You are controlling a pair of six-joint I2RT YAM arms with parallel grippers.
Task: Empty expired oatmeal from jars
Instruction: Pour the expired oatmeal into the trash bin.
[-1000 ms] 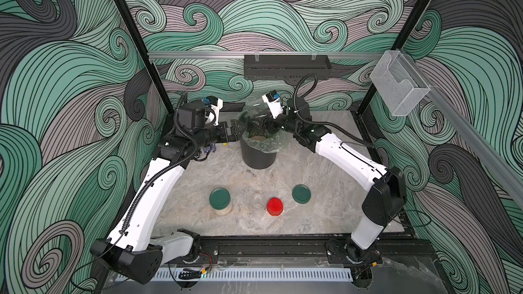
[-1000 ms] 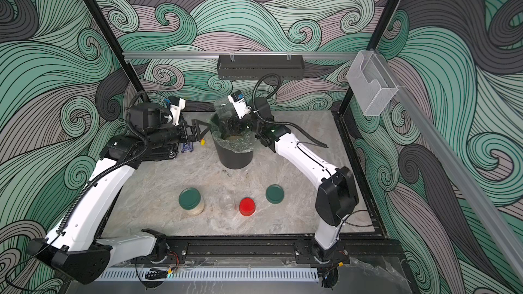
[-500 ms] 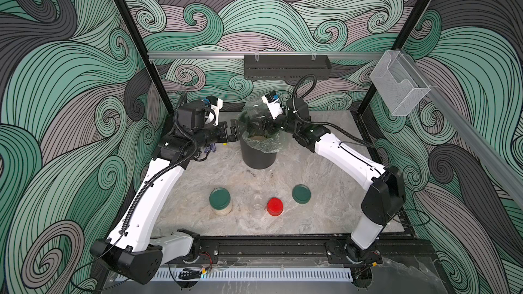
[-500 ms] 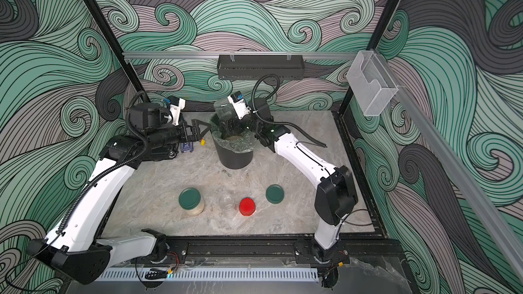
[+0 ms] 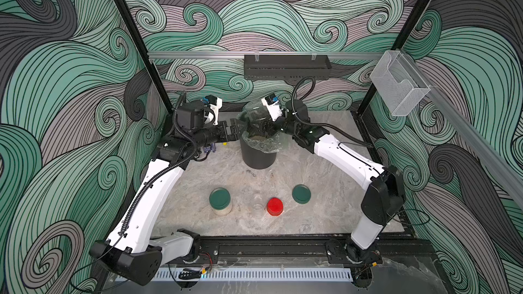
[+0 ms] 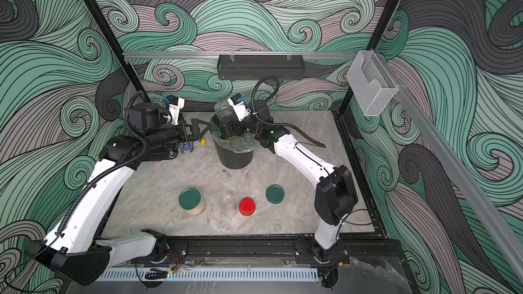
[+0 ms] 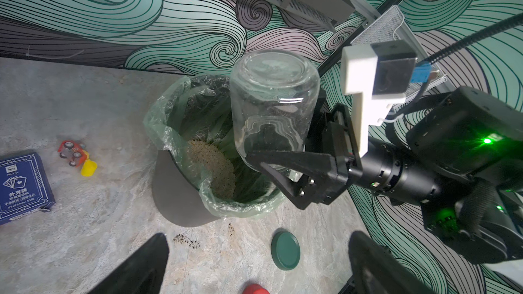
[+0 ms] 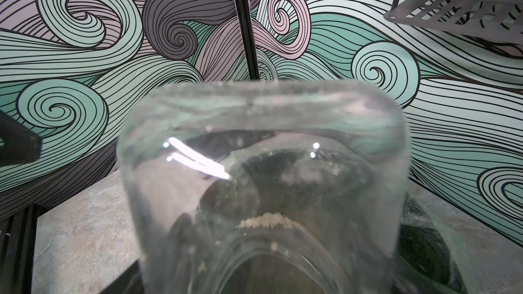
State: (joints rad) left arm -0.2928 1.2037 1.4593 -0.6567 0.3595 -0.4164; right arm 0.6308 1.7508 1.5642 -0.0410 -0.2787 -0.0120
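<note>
Little has shifted: upturned jar (image 7: 273, 103) sits clamped between right jaws over bin (image 7: 175, 202); left jaws wide.

Both top views: high, up front, looking down on whole table (image 5: 226, 173). Wrist cams v. close; both share upturned jar (image 7: 273, 103) (image 8: 260, 165) over bin (image 7: 175, 202).

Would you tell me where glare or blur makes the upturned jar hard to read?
Right wrist view: the jar fills the frame out of focus, with two white glare streaks. Left wrist view: it is sharp, and the oatmeal in the bin reads clearly. In both top views the glass looks faint.
</note>
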